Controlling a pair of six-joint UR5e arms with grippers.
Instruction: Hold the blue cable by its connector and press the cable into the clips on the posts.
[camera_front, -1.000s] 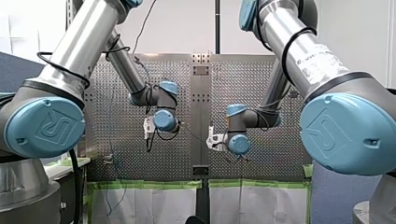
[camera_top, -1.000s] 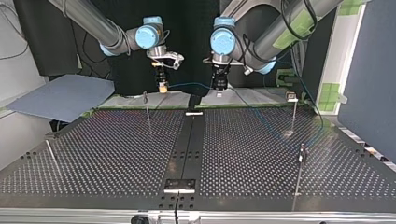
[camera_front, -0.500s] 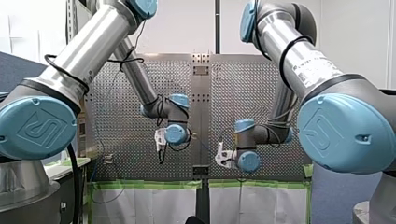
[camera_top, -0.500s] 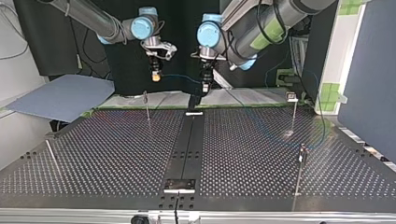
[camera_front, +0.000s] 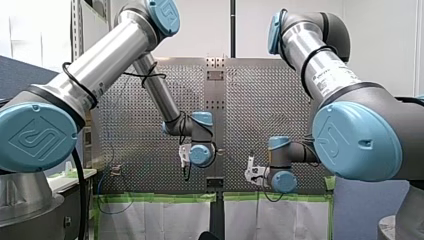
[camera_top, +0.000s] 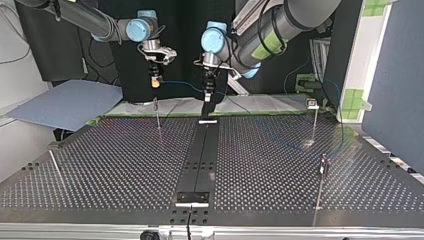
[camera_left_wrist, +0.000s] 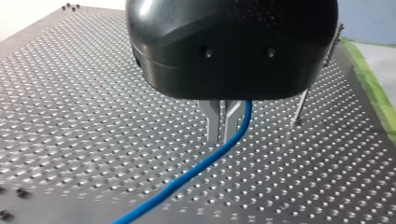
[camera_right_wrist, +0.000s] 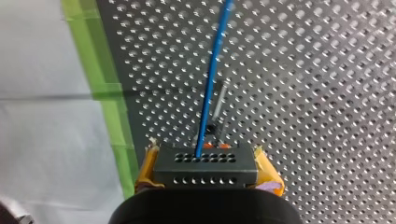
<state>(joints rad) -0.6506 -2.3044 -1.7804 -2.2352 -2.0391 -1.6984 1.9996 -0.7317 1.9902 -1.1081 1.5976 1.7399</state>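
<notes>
Two robot arms hold a blue cable (camera_top: 182, 85) in the air above the edge of the perforated table (camera_top: 125, 165) nearest their bases. My right gripper (camera_top: 155, 83) has its yellow pads clamped on the dark, perforated connector (camera_right_wrist: 205, 163), and the cable leaves the connector's face and runs away from it. My left gripper (camera_left_wrist: 221, 133) has its metal fingers drawn nearly together on the cable further along, and the cable trails out past them. Between the two grippers the cable hangs as a short, fairly level span. A thin post (camera_top: 158, 116) with a dark clip at its top stands on the table near that same edge, just below my right gripper; the cable is apart from it. No clip appears to hold the cable yet, so the step in hand looks like carrying the span to the first post. The next move calls for lining the span up over the clip's opening and lowering it, keeping it taut.
</notes>
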